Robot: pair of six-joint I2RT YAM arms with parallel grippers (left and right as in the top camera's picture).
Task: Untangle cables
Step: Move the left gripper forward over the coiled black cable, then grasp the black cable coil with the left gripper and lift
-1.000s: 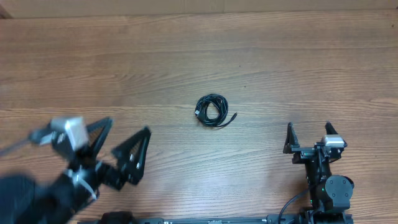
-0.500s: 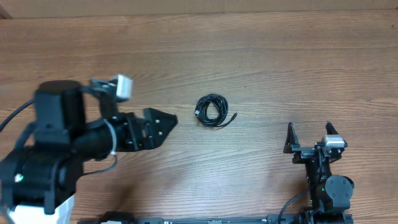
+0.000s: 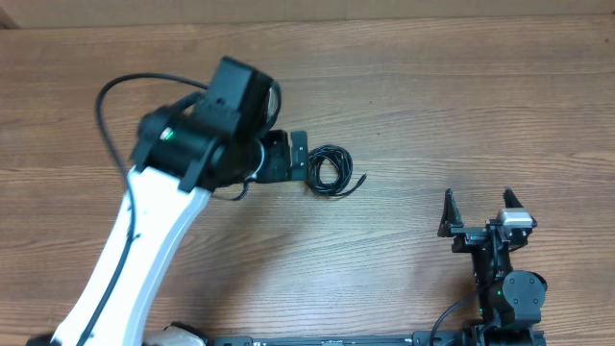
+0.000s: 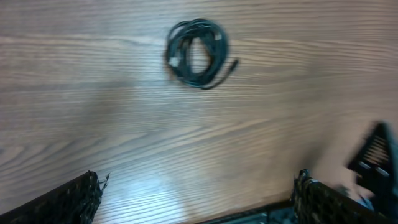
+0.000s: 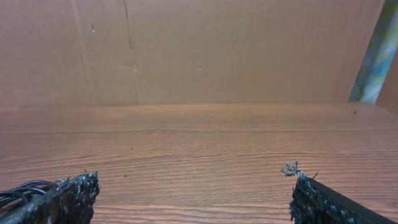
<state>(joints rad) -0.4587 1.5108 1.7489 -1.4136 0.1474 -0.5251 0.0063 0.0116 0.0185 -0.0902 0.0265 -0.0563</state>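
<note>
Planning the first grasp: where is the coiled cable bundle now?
Overhead, the cables lie coiled mid-frame, just right of the left gripper, jaws open, and far from the right gripper.

Overhead view: illumination is even and diffuse; the table (image 3: 432, 115) grain is sharp across the frame, and shadows are faint and soft. Left wrist view: the whole frame is motion-blurred, the cables (image 4: 198, 52) at upper centre render soft, and a pale glare patch lies at lower centre. Right wrist view: mid-frame is sharp; the bottom corners and upper right edge are out of focus.
</note>
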